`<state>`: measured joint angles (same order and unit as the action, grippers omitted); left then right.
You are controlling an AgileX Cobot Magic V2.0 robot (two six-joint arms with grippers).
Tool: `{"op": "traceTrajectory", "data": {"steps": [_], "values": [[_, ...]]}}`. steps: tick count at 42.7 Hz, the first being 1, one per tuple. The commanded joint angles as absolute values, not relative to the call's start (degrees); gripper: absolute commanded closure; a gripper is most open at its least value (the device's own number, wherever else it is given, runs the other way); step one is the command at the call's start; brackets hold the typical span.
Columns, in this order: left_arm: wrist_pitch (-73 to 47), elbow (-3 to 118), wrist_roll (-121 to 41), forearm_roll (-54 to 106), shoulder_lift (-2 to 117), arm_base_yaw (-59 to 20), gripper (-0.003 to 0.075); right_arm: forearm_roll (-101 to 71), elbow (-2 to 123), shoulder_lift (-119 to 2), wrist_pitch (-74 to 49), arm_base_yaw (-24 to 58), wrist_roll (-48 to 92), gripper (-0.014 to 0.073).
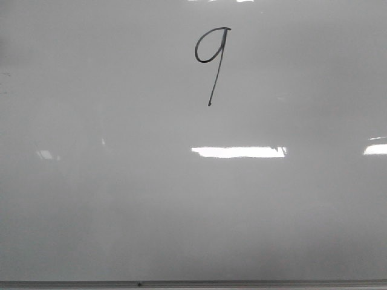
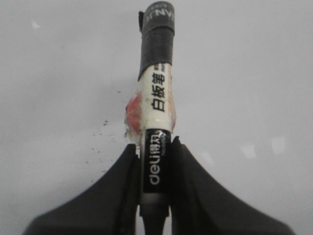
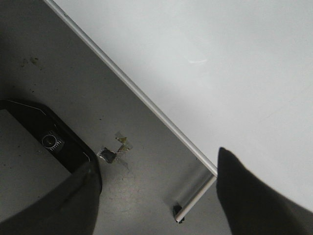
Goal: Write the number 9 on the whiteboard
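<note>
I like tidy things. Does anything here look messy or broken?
A little. The marker in the left gripper is wrapped in grey tape, with smudged reddish residue on its side, and dark specks dot the whiteboard beside it. The number 9 looks clean.

Black number 9 [image 1: 211, 60] on whiteboard [image 1: 121, 211].

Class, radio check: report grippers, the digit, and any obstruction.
Left gripper shut on marker. Right gripper open, empty. Number 9 drawn on whiteboard. Nothing covering it.

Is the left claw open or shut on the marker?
Shut. The left claw clamps the marker, both black fingers pressed against its barrel with no gap.
</note>
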<state>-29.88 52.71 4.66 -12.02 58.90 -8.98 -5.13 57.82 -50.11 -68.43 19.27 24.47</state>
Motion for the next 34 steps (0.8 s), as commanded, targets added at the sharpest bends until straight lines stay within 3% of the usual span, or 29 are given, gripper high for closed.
{"op": "traceTrajectory", "data": {"steps": [1,6,14,26,34], "values": [[-12.8,48.0,9.0,-12.2,59.4,-5.3,0.0667,-4.9,59.1,-49.6,-66.0,18.9,24.4,0.0064],[-2.8,43.6,9.3,-10.8,63.2,-3.7,0.0667,-4.9,59.1,-49.6,-65.9,18.9,24.4,0.0064],[3.0,43.1,9.3,-8.6,72.0,-3.7,0.0666,-4.9,59.0,-49.6,-65.9,18.9,24.4,0.0064],[-1.0,46.9,9.3,-8.6,80.3,-3.7,0.0659,-4.9,58.9,-49.6,-65.9,18.9,24.3,0.0064],[-3.2,49.3,9.3,-8.6,82.6,-3.7,0.0531,-5.0,58.9,-49.6,-65.9,18.9,24.2,0.0064]]}}
